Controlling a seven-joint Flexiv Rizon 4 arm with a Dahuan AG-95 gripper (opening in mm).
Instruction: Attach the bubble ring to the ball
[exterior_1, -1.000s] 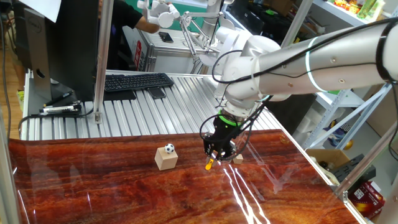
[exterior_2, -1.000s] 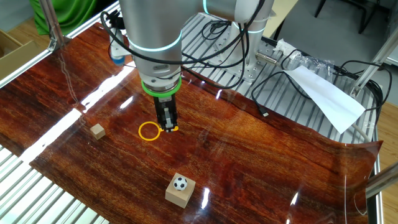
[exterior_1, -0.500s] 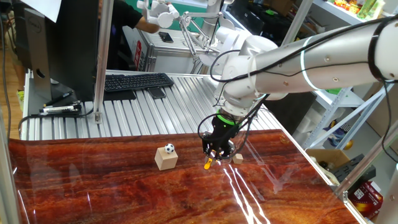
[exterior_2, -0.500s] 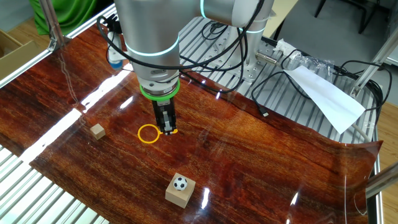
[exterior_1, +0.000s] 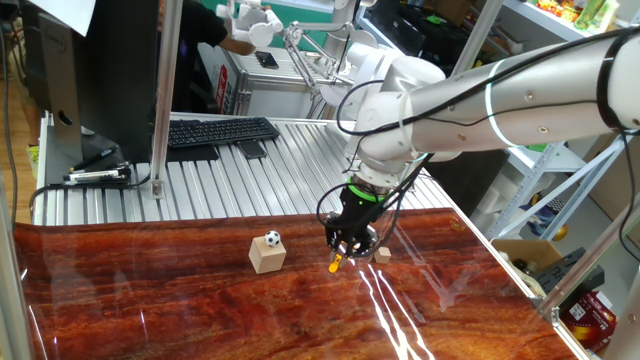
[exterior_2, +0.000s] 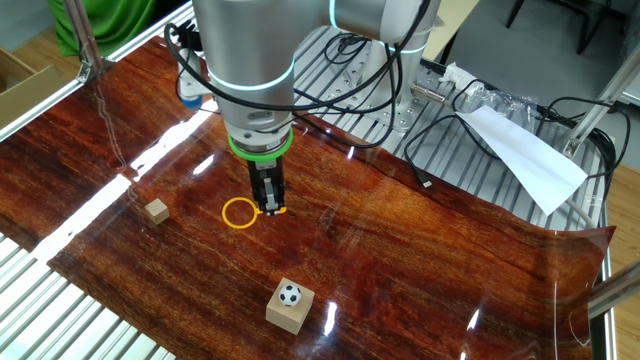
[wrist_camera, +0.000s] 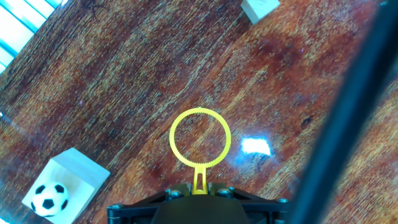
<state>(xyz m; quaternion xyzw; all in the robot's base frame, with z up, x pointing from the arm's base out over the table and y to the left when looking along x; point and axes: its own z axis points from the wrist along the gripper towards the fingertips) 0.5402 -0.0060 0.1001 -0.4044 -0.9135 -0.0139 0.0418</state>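
Observation:
My gripper (exterior_2: 269, 207) is shut on the short stem of the yellow bubble ring (exterior_2: 240, 212), holding it well above the wooden tabletop. In the hand view the ring's loop (wrist_camera: 200, 137) sticks out ahead of the gripper (wrist_camera: 198, 188), open in the middle. The black-and-white ball (exterior_2: 289, 294) rests on top of a tan wooden cube (exterior_2: 288, 310), apart from the ring toward the table's near side. The ball (wrist_camera: 49, 198) on its cube shows at the lower left of the hand view, and the ball (exterior_1: 272, 239) lies left of the gripper (exterior_1: 340, 262) in one fixed view.
A second, smaller tan cube (exterior_2: 156, 210) lies left of the ring. A keyboard (exterior_1: 220, 130) and monitor stand on the slatted metal bench behind the wooden sheet. Cables and a white paper (exterior_2: 520, 150) lie at the back right.
The arm has shifted only slightly while holding the ring; the ball and cubes have not moved.

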